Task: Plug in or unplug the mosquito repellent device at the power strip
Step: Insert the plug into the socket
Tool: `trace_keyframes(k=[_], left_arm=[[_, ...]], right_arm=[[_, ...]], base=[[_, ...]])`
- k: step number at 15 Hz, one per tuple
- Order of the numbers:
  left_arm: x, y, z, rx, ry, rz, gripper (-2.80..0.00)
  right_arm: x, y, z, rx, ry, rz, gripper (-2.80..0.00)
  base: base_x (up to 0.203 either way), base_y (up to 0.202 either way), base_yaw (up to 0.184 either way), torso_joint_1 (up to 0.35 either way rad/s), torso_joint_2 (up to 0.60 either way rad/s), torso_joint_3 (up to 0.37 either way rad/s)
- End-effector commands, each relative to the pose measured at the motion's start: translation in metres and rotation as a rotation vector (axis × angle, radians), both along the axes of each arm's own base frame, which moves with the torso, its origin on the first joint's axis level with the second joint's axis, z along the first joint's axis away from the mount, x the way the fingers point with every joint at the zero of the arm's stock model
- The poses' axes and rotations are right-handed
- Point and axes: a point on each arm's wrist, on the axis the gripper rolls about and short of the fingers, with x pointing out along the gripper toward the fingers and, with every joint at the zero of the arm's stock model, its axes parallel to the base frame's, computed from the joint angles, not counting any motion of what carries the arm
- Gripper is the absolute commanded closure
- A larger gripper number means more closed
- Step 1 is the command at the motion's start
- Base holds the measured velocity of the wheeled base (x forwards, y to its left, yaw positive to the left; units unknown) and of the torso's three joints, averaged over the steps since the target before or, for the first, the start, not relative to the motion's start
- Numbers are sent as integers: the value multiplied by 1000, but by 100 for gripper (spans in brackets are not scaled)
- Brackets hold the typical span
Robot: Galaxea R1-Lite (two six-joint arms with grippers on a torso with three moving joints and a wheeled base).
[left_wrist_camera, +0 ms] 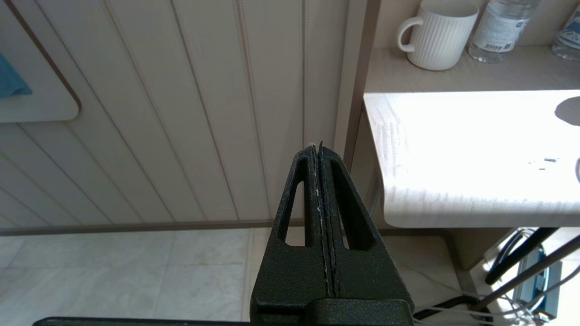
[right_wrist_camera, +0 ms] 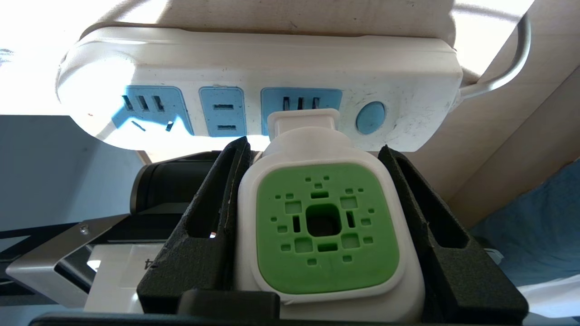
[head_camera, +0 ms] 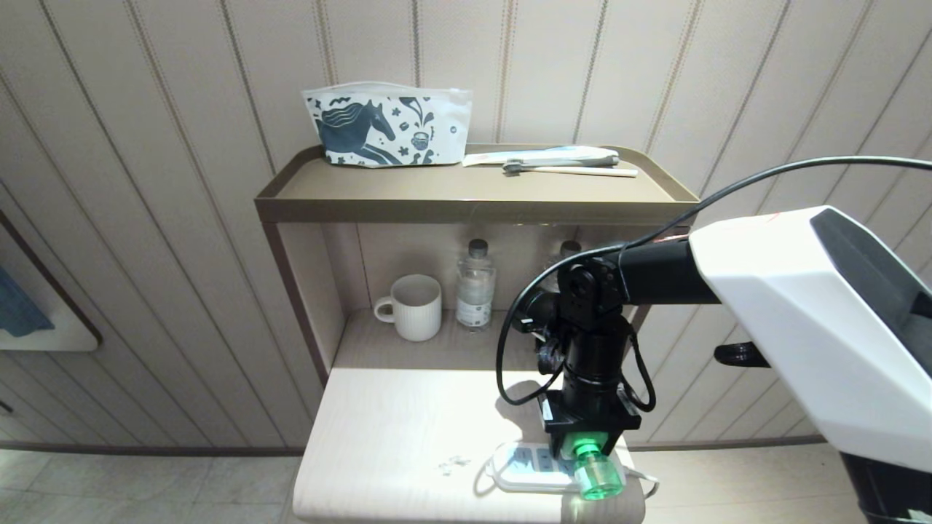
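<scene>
Clamping the mosquito repellent device [right_wrist_camera: 326, 235] between both fingers [right_wrist_camera: 213, 226], our right gripper [head_camera: 587, 438] holds it at the power strip [right_wrist_camera: 253, 68], on the table's [head_camera: 393, 437] front edge. Its plug end meets the socket group beside the round button [right_wrist_camera: 370, 117]; prongs hidden, so seated or not we cannot tell. We judge this the insertion-or-pull step; next calls for a straight push or pull along the prongs. Left gripper [left_wrist_camera: 319, 154] parked beside the table, fingers pressed together. No readable writing on either.

My right arm reaching forward and pointing down, right gripper [head_camera: 587, 437] clamping the mosquito repellent device [right_wrist_camera: 326, 226] between both fingers, left gripper [left_wrist_camera: 320, 149] hanging with fingers pressed together.
</scene>
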Motion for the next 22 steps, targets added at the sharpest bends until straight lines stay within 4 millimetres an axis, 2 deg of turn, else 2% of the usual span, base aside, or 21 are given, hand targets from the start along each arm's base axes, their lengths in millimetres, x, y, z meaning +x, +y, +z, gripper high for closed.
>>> trace_keyframes(k=[1,22], left_arm=[[0,0,0,1,0,0,0],[0,0,0,1,1,0,0]], right_arm=[[-2,-1,0,-6,9,-6,0],[-1,-1,-20,-23,36,-9,0]], base=[[0,0,0,0,0,0],[0,0,0,0,0,0]])
